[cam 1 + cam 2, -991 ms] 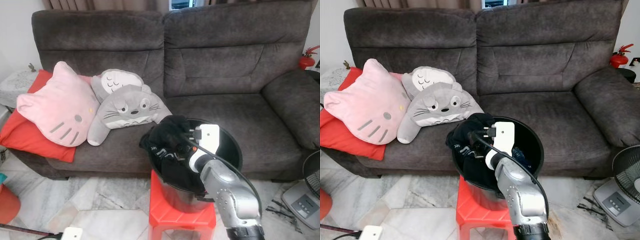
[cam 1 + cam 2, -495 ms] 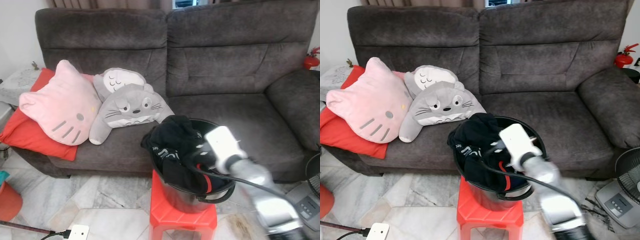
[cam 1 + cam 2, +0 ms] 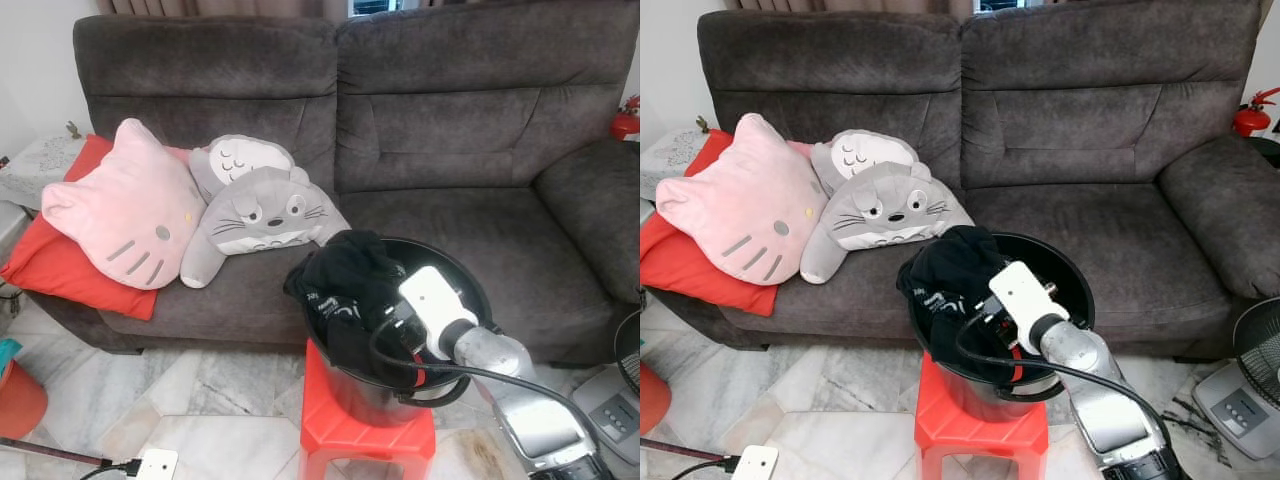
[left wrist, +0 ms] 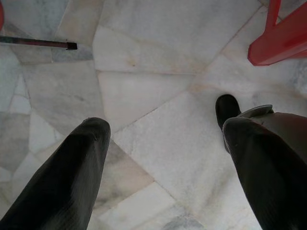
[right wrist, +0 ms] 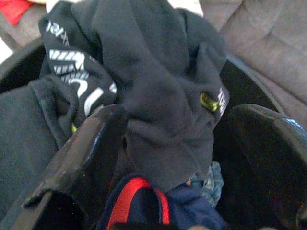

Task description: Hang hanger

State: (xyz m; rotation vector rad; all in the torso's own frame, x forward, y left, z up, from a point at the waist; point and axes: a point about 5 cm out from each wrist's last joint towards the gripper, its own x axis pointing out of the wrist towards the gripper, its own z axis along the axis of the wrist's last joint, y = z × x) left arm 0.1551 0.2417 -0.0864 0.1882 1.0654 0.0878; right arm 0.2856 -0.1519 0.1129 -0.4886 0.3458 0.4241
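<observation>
A black bucket [image 3: 472, 292] stands on a red stool [image 3: 345, 428] before the sofa, heaped with clothes. A black garment with white print [image 3: 345, 268] spills over its left rim. My right gripper [image 5: 184, 139] is open, its fingers on either side of that black garment [image 5: 158, 72], just above a navy and red piece [image 5: 144, 203]. From the head, the right wrist [image 3: 432, 300] sits over the bucket's front. My left gripper [image 4: 165, 129] hangs open over the marble floor, holding nothing. I see no hanger.
A dark grey sofa [image 3: 450, 130] carries a pink cat cushion [image 3: 125, 205], a grey plush [image 3: 265, 215] and a red cushion [image 3: 55, 265]. A fan [image 3: 1255, 360] stands at the right. The white housing and cable of my left gripper are above the floor.
My right arm has swung out to the right and its wrist has come lower over the bucket's front. The camera has shifted slightly. The clothes lie as before.
</observation>
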